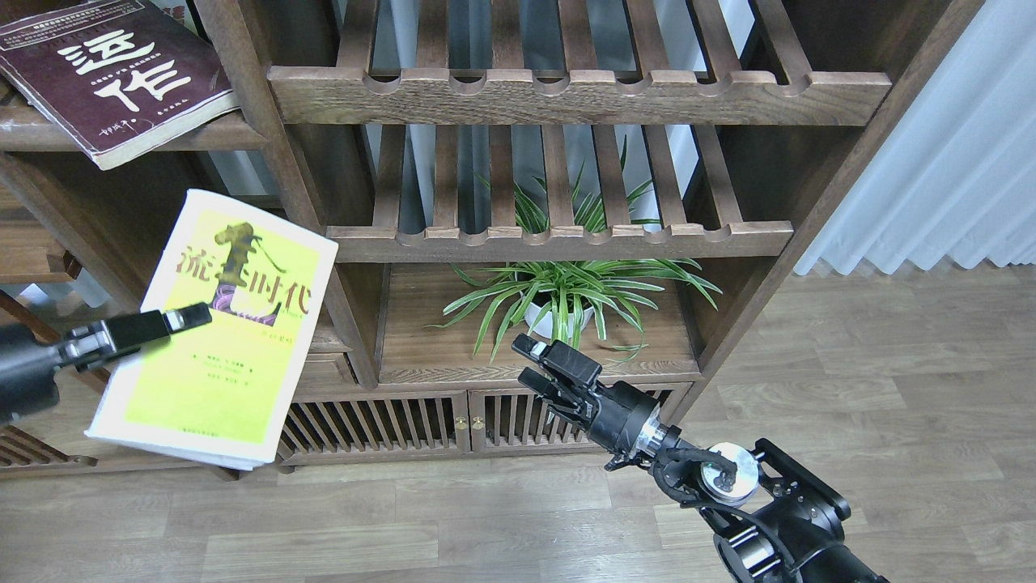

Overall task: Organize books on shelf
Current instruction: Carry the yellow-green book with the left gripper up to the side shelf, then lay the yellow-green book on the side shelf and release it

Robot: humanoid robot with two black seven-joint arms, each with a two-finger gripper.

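My left gripper (pixel 190 317) is shut on the yellow-green book (pixel 235 356), which it holds in the air at the left, cover towards me, tilted, below the shelf. The maroon book (pixel 113 73) with big white characters lies flat on the dark-brown shelf (pixel 32 134) at the top left, its corner overhanging the front edge. My right gripper (pixel 530 360) is open and empty, low in the middle in front of the cabinet. The book marked "300" is out of view.
Two slatted racks with notched front rails (pixel 566 97) fill the middle of the wooden unit. A potted spider plant (pixel 558 300) stands in the bay below them, just behind my right gripper. Slatted cabinet doors (pixel 453 421) sit below. A white curtain (pixel 939 162) hangs at the right.
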